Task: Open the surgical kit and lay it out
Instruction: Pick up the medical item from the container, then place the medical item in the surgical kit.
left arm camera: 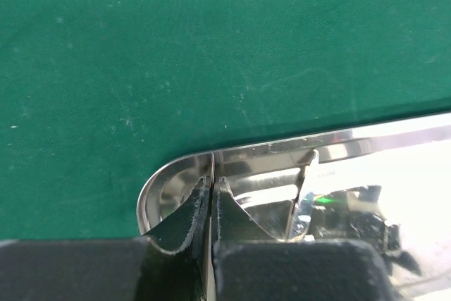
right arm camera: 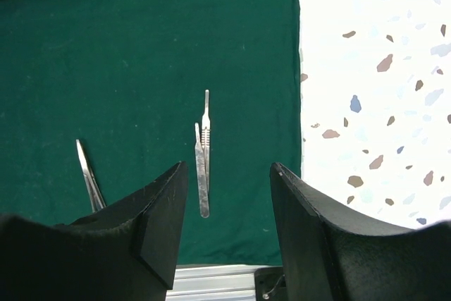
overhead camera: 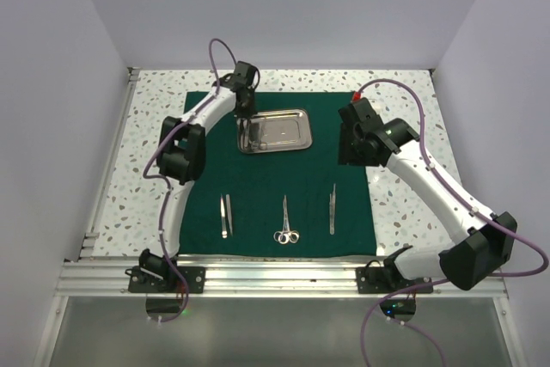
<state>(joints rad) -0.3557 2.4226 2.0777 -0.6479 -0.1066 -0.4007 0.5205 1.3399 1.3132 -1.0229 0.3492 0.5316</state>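
The left hand is clenched on a thin metal instrument in the left end of the tray, upper middle of the cloth. The right hand hangs released. The pinch looks thin, so the instrument is best moved low and slowly.

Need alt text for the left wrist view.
Two dark fingers pinched shut on a thin metal instrument in a shiny steel tray near its rounded corner. Plain green cloth fills the view beyond.
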